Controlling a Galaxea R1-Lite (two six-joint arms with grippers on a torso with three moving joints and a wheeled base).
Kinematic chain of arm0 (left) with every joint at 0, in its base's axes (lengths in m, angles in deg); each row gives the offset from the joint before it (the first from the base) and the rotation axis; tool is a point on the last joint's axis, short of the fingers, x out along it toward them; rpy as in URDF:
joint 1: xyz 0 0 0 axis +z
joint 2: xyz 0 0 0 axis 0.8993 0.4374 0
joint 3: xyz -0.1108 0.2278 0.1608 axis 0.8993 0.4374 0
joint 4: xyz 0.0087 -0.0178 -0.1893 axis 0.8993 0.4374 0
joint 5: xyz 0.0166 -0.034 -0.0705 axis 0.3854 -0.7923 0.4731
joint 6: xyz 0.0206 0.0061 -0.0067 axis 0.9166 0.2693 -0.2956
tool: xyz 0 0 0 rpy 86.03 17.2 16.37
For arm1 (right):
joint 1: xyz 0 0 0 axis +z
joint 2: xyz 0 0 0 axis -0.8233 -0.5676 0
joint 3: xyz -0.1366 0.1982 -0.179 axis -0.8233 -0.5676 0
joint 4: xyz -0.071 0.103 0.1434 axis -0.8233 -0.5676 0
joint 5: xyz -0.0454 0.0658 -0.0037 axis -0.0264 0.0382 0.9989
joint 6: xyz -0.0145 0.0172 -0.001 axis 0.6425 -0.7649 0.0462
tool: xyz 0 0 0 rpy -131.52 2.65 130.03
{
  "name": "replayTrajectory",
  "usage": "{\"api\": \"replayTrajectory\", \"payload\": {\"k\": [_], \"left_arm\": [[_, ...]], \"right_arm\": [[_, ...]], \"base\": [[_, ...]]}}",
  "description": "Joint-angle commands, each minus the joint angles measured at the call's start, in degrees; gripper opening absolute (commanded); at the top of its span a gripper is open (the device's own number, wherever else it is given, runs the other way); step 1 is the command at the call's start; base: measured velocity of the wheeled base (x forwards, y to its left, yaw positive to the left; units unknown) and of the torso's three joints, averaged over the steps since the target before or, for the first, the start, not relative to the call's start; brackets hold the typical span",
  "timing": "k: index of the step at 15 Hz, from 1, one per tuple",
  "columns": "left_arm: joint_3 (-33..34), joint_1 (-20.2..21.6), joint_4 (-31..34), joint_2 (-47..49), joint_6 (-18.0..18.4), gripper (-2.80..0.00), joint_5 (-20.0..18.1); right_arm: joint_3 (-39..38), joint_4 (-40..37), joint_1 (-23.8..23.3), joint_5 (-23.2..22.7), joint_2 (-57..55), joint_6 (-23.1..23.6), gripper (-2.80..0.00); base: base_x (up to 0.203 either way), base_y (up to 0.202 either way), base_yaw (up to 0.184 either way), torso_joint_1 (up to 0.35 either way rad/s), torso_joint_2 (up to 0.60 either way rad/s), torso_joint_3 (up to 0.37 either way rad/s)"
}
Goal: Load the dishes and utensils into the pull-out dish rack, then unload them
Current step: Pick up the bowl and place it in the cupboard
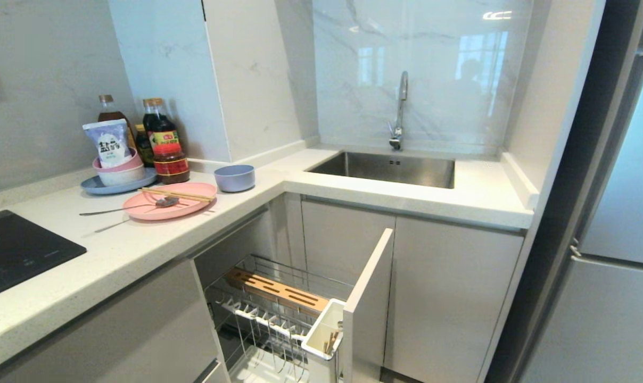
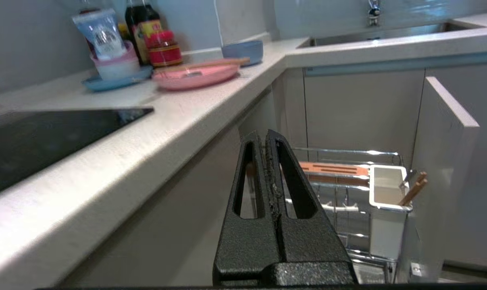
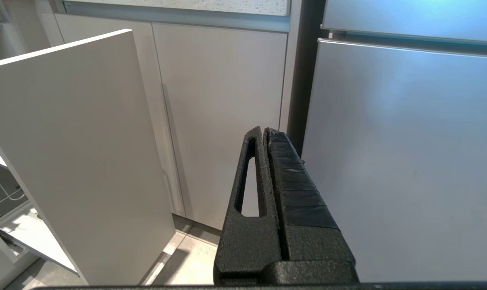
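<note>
White counter runs past the left gripper (image 2: 269,139), jaws pressed together on nothing; right gripper (image 3: 264,135) likewise. Beyond and above it, pink plate (image 2: 195,75) carries chopsticks (image 2: 211,63): light, stiff, probably slippery, best pinched at the rim

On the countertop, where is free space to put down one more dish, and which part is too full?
Free: the countertop between the cooktop and the pink plate, and the stretch between the blue bowl and the sink. To the right of the sink is bare too. Crowded: the back corner, where bottles, stacked bowls and the blue-grey plate stand together.
</note>
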Motion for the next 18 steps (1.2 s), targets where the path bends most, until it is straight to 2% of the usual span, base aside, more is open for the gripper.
{"api": "replayTrajectory", "payload": {"k": [1,5,6,7,13,17,18], "left_arm": [[5.8,0.2,-2.6,-3.4,-0.8,-2.8,-0.1],[19.4,0.2,-13.3,-3.5,-1.2,-2.8,-0.3],[20.4,0.2,-13.1,-3.4,-2.1,-2.8,-0.4],[20.0,0.2,-11.1,-3.5,-3.0,-2.8,-0.5],[20.0,0.2,-11.2,-3.5,-4.7,-2.8,-0.4],[20.0,0.2,-11.4,-3.5,-10.4,-2.8,0.1],[20.0,0.2,-11.4,-3.5,-10.6,-2.8,0.2]], "right_arm": [[0.0,0.0,-0.1,0.0,0.0,0.0,-2.8],[0.0,0.0,0.0,0.0,0.0,0.0,-2.8],[0.0,0.0,0.0,0.1,0.0,0.1,-2.8],[0.0,0.0,0.0,0.0,0.0,0.0,-2.8],[0.0,0.0,0.0,0.0,0.0,0.0,-2.8],[0.0,0.0,-0.1,0.0,0.0,0.0,-2.8],[0.0,0.0,0.0,0.0,0.0,0.0,-2.8]], "base": [[0.0,0.0,0.0,0.0,0.0,0.0],[0.0,0.0,0.0,0.0,0.0,0.0],[0.0,0.0,0.0,0.0,0.0,0.0],[0.0,0.0,0.0,0.0,0.0,0.0],[0.0,0.0,0.0,0.0,0.0,0.0],[0.0,0.0,0.0,0.0,0.0,0.0],[0.0,0.0,0.0,0.0,0.0,0.0]]}}
